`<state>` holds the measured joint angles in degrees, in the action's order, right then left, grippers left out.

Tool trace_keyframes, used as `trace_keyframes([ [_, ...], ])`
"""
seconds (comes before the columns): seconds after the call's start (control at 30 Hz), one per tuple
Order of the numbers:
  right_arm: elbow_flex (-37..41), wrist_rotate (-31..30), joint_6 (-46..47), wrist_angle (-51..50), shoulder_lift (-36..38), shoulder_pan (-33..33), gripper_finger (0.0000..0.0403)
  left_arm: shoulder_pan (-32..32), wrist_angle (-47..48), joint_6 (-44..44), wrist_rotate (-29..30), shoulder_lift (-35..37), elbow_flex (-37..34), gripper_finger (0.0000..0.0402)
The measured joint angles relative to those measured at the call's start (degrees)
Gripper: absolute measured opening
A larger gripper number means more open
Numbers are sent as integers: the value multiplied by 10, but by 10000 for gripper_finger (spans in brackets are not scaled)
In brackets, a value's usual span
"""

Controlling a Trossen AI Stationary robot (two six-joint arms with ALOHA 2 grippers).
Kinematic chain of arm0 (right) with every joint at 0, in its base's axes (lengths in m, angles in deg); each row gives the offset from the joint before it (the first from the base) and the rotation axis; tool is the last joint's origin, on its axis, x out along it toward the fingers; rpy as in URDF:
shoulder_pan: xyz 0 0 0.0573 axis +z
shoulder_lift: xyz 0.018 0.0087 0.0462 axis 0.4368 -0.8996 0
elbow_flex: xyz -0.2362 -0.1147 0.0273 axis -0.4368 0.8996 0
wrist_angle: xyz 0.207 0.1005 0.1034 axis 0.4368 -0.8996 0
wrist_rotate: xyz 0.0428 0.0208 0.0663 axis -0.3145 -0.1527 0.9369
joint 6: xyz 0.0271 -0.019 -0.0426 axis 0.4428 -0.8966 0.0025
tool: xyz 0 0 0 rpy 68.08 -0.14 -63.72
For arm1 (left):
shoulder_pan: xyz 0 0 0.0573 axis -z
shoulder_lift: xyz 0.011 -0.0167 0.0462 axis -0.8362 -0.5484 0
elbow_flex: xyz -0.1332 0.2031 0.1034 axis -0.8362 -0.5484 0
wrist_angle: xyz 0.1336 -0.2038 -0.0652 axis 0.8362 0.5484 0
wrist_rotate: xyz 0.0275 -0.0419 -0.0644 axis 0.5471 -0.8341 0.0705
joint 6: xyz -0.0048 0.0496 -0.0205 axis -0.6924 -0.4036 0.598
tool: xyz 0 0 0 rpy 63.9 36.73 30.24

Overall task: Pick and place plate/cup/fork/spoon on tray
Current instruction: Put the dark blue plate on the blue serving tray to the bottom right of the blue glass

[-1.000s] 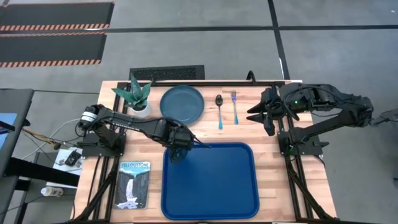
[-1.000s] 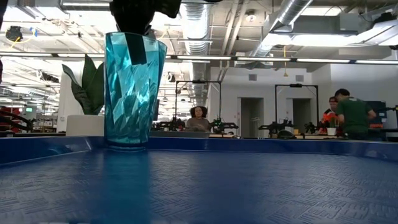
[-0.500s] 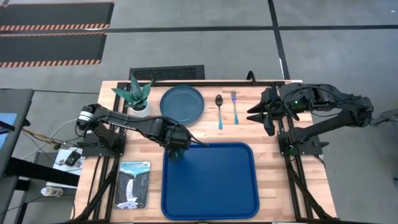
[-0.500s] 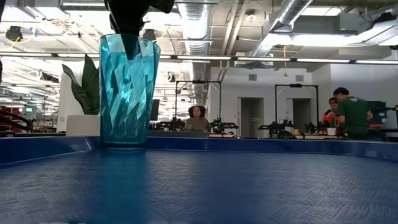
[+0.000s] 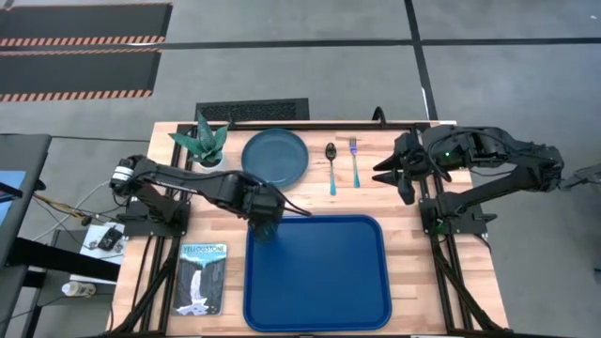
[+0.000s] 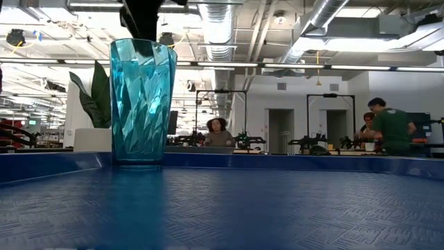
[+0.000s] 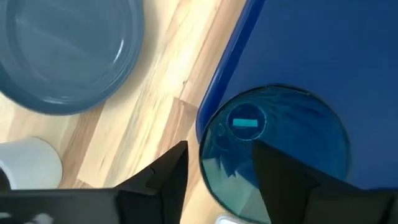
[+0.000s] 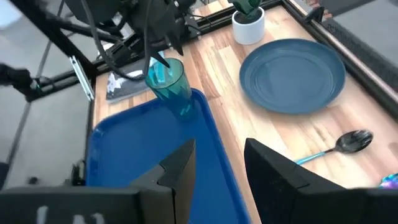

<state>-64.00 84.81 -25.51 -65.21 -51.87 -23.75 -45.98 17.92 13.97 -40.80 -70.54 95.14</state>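
Observation:
The teal tumbler cup (image 5: 265, 228) stands upright on its base in the far-left corner of the blue tray (image 5: 319, 282); it also shows in the low view (image 6: 142, 104). My left gripper (image 7: 221, 149) is open just above the cup's rim, with one finger over the inside and one outside. The teal plate (image 5: 275, 156), the spoon (image 5: 331, 167) and the fork (image 5: 354, 161) lie on the table beyond the tray. My right gripper (image 5: 390, 171) waits, open and empty, right of the fork.
A spiky plant in a white pot (image 5: 208, 145) stands at the far left, beside the plate. A waterfall booklet (image 5: 203, 277) lies left of the tray. Most of the tray floor (image 6: 277, 208) is bare. People (image 6: 392, 128) stand in the room beyond.
My left gripper has opened and let go of the cup, then risen a little; its finger, which reached down inside the cup, has come up to the rim. The cup, slightly tilted before, now stands upright on the tray, a little further left.

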Motion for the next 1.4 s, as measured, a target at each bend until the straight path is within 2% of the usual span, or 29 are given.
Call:
trace_keyframes([
  [0.17,0,-32,68,14,-28,-17,161,-11,-2,64,6,60,0,201],
  [0.33,0,-161,211,21,-90,-81,170,-25,1,157,42,138,0,223],
  [0.4,0,-174,216,34,-129,-124,175,-29,14,206,74,164,0,226],
  [0.47,0,-140,213,67,-175,-171,179,-35,36,261,99,189,0,226],
  [0.57,0,-52,214,135,-256,-221,184,-38,53,310,133,219,0,226],
  [0.7,0,54,186,225,-364,-251,191,-37,53,327,139,245,0,226],
  [0.77,0,82,194,258,-409,-252,192,-37,53,328,139,252,0,226],
  [1.03,0,109,245,285,-544,-246,184,-26,73,328,151,253,0,226],
  [1.27,-1,116,299,371,-596,-241,174,-23,93,339,180,253,0,226],
  [1.4,-1,122,354,374,-617,-252,150,-23,95,343,181,253,0,226],
])
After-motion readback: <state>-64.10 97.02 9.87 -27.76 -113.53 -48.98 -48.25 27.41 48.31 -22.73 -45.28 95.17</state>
